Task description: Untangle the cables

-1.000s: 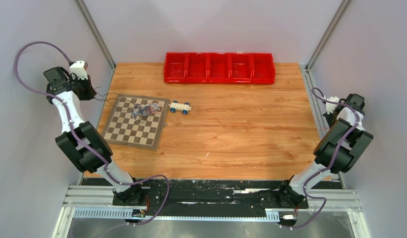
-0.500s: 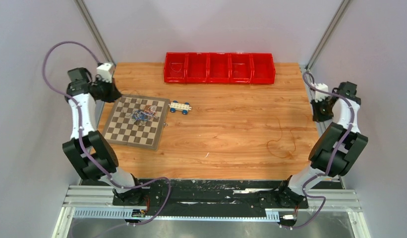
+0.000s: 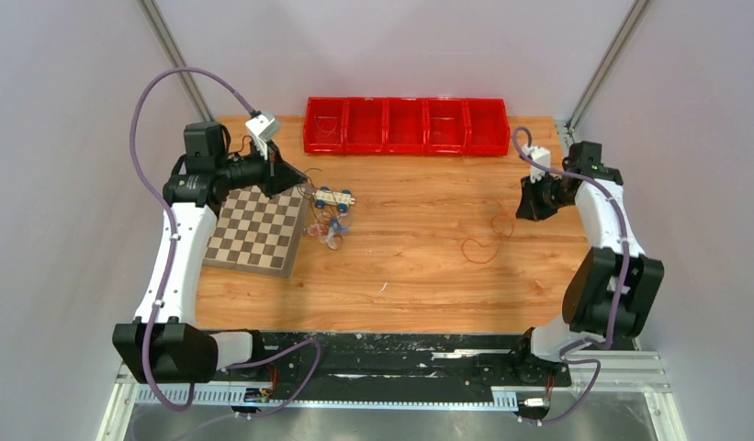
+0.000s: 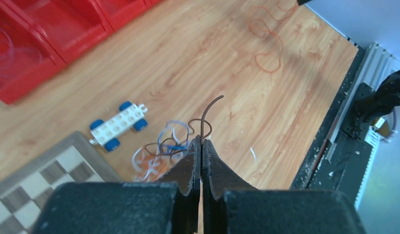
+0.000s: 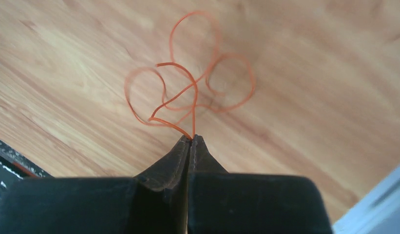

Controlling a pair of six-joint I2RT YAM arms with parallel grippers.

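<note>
since half a second ago the left gripper (image 3: 295,181) has swung in from the table's left edge to the far right corner of the chessboard (image 3: 253,234). the tangle of cables (image 3: 329,226) has come off the board with it. the right gripper (image 3: 523,212) has come inward from the right edge, and the orange-red cable (image 3: 483,243) has slid toward the middle of the table (image 3: 428,276).

in the left wrist view the left gripper's jaws are pressed together on a dark brown cable (image 4: 206,114). its free end stands up past the tips and curls off to the right. behind the tips the same strand drops into the tangle, a loose knot of white, blue, orange and dark wires. the knot lies on the bare wood just beside the board's right edge. the toy car (image 3: 334,196), white with blue wheels, sits just beyond the knot on its far side; whether a strand touches it i cannot tell.

in the right wrist view the right gripper's jaws are likewise pressed together, pinching one end of the orange-red cable. the rest of it lies in a few slack, overlapping loops on the wood ahead of the tips, well apart from the tangle.

the red bins (image 3: 407,126) stand in a row along the far edge. faint pale loops show in the one nearest the left arm, too dim to name.
</note>
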